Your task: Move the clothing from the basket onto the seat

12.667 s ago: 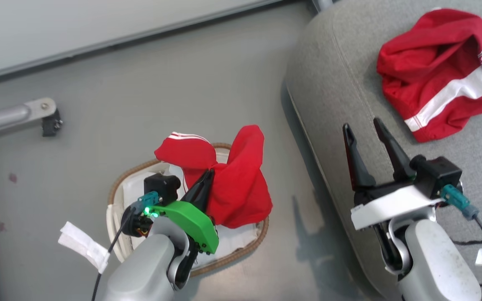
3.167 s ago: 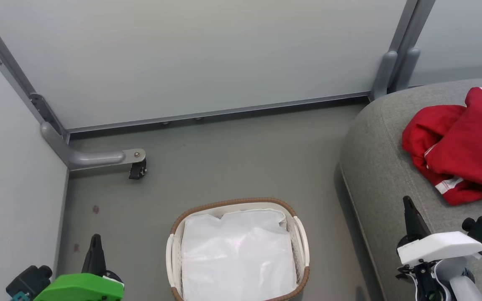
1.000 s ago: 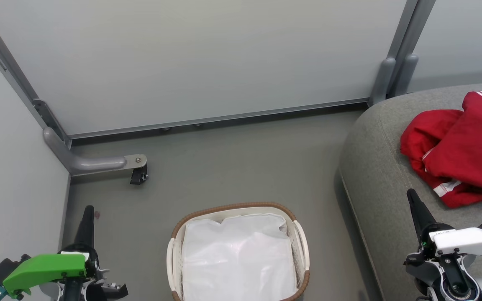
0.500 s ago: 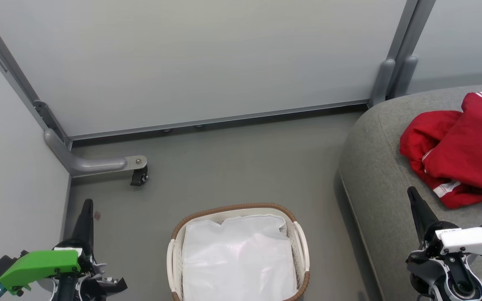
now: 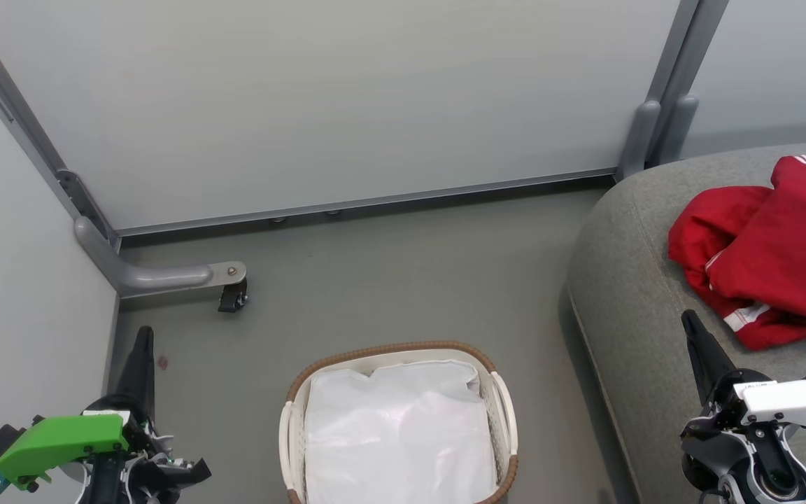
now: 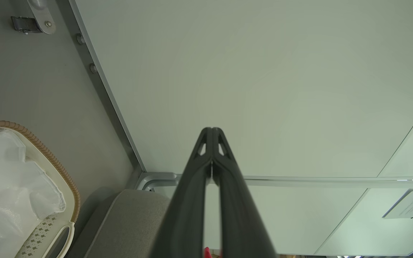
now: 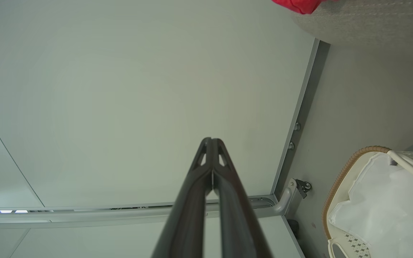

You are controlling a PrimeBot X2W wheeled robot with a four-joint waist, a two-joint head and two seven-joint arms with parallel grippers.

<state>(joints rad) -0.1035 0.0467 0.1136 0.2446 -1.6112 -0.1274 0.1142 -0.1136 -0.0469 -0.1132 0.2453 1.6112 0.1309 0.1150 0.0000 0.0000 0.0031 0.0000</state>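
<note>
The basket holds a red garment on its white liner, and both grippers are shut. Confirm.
No. The head view shows the basket holding only its white liner; the clothing lies on the seat. The left gripper and right gripper are shut.

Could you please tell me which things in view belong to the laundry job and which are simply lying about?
Part of the job:
red clothing, lying on the grey seat
basket, holding just its white liner
left tool and right tool, both shut and empty

Just there:
caster bracket on the floor
pale wall panels
</note>
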